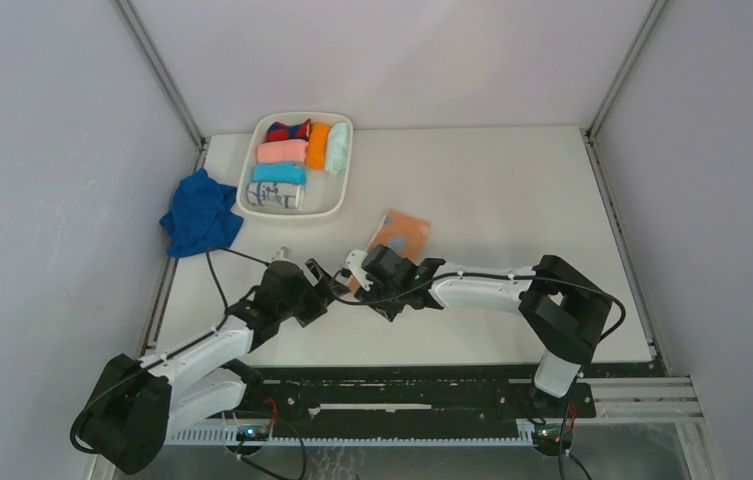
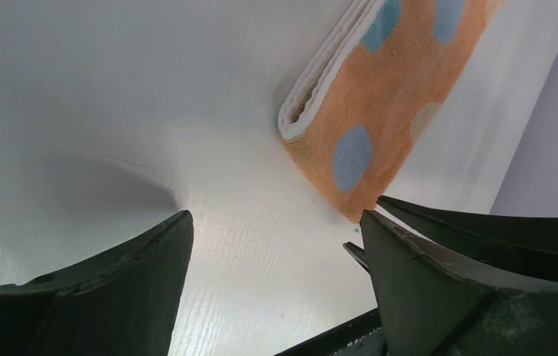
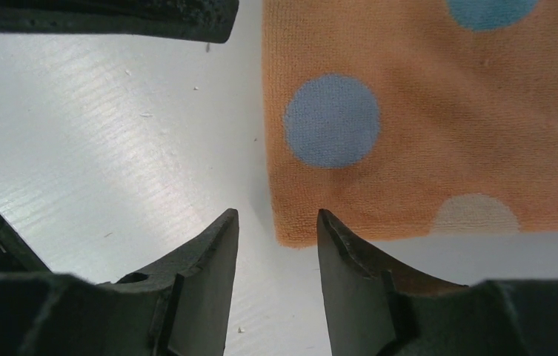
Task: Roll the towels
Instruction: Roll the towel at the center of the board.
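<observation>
The peach-orange towel (image 1: 401,234) with pale blue spots lies folded flat near the table's middle; its layered white edge (image 2: 320,81) faces the left wrist camera. My right gripper (image 1: 362,278) is low at the towel's near corner (image 3: 294,236). Its jaws (image 3: 276,215) stand narrowly apart, open, and nothing is pinched between them. My left gripper (image 1: 332,284) is just left of it, wide open (image 2: 276,222) over bare table, a little short of the towel. The royal-blue towel (image 1: 200,214) is crumpled at the table's left edge.
A white tray (image 1: 344,186) at the back left holds pink (image 1: 282,152), orange (image 1: 319,145), mint (image 1: 338,147), light-blue (image 1: 280,173) and white printed (image 1: 274,196) rolls. Enclosure walls stand close on both sides. The two grippers nearly meet; a right finger (image 2: 483,230) shows in the left wrist view.
</observation>
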Robot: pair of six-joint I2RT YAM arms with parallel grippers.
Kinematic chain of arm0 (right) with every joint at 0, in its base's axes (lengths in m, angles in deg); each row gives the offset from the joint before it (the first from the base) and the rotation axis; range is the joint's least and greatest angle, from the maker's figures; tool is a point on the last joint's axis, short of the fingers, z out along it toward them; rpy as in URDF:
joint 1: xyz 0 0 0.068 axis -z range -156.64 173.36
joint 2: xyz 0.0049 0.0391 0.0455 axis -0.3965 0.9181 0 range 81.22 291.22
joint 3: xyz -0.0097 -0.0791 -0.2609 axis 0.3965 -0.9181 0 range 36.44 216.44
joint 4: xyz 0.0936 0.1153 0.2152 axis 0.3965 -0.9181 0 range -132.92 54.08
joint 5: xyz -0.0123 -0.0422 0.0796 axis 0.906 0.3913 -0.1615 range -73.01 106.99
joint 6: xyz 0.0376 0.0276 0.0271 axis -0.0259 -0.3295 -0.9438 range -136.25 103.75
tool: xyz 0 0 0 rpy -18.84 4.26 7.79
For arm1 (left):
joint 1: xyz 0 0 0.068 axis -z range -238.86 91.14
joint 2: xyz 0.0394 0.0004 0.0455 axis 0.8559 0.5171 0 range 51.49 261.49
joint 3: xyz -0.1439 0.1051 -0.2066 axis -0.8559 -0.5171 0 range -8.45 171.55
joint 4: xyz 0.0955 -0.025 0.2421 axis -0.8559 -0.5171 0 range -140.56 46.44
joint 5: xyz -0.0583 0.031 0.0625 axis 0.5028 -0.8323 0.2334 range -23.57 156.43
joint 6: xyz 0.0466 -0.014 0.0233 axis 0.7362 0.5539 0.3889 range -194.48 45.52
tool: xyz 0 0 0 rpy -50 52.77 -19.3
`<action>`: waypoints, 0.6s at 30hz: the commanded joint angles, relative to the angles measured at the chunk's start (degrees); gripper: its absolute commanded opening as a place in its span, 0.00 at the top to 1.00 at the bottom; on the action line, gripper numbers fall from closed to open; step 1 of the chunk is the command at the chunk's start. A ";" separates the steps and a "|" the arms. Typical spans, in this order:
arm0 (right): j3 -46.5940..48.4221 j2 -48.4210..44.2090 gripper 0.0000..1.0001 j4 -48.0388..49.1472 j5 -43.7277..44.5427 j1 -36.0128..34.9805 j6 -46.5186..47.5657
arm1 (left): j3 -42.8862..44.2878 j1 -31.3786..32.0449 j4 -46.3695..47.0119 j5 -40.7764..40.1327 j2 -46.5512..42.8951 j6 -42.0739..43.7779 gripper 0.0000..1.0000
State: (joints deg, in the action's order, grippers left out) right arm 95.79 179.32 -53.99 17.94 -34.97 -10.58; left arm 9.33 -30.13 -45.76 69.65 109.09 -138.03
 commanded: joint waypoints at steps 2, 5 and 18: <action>2.70 1.82 0.59 -1.80 -0.60 -0.88 1.23 | 0.32 -0.34 2.20 0.60 0.81 -0.62 0.12; 2.72 3.12 0.59 -2.66 -0.68 -0.85 0.58 | 0.41 -0.34 2.76 0.98 1.67 -0.54 0.12; 2.70 6.57 0.63 -5.62 -0.17 -1.12 -1.86 | 0.41 -0.35 3.52 1.10 3.63 -1.27 0.13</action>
State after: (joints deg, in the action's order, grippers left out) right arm 98.26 184.33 -57.22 18.09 -35.34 -11.32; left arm 9.35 -30.13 -43.16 70.72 112.26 -138.48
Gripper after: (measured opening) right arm 0.392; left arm 0.873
